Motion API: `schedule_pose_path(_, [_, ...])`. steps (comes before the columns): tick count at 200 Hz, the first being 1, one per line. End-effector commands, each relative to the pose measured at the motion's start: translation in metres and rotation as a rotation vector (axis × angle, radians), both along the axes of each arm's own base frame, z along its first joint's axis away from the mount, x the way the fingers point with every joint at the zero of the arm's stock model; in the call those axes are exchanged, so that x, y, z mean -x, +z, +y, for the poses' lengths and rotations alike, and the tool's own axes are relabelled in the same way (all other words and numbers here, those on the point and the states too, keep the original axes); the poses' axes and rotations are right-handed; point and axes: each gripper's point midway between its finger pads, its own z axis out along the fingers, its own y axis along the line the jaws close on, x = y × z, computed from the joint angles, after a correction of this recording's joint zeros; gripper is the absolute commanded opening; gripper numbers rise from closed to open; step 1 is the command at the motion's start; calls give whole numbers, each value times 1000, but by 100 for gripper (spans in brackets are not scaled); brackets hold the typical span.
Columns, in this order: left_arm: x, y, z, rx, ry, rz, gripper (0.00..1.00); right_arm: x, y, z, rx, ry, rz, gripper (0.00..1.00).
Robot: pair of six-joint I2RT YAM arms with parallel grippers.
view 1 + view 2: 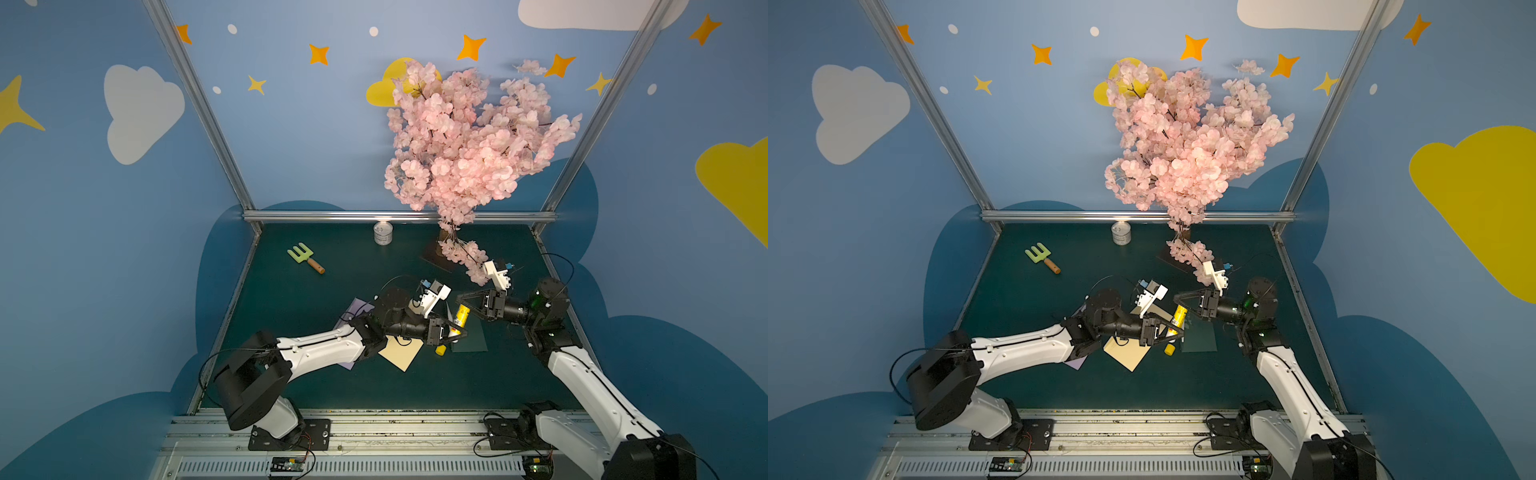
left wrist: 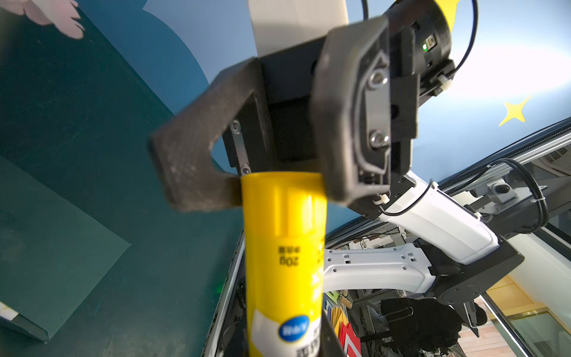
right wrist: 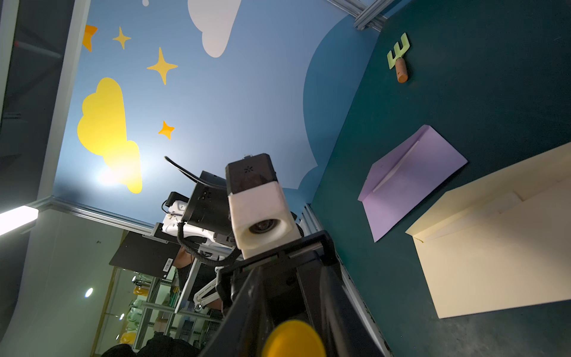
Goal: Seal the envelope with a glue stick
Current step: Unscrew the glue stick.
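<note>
The yellow glue stick (image 1: 461, 315) hangs tilted above the table, held at both ends. My left gripper (image 1: 453, 332) is shut on its labelled lower part (image 2: 282, 278). My right gripper (image 1: 460, 300) is shut on its upper end; in the left wrist view those black fingers (image 2: 197, 185) clamp the stick's top. The right wrist view shows the stick's round yellow end (image 3: 293, 338). The short yellow cap (image 1: 440, 350) lies on the table below. A cream envelope (image 1: 401, 353) with its flap open lies under my left arm.
A purple envelope (image 1: 357, 307) lies to the left of the cream one and a dark green envelope (image 1: 469, 338) lies under the grippers. A green toy rake (image 1: 305, 257), a tin can (image 1: 382, 233) and a pink blossom tree (image 1: 465, 137) stand further back.
</note>
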Motion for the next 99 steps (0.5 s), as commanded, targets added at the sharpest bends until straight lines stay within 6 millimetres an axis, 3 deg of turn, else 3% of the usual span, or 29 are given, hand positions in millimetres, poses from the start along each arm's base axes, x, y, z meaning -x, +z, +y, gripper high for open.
schedule_pose_path(1, [-5, -2, 0, 9, 23, -4, 2, 2, 1, -1, -3, 1, -29, 25])
schedule_pose_path(21, [-6, -3, 0, 15, 30, 1, 3, 2, -3, 0, 1, 3, -17, 25])
schedule_pose_path(65, [-11, -6, 1, 9, 54, 14, 2, 2, -5, -1, 5, -1, -16, 39])
schedule_pose_path(99, [-11, -7, 1, 6, 54, 17, 3, 2, -9, -1, 13, -5, -8, 33])
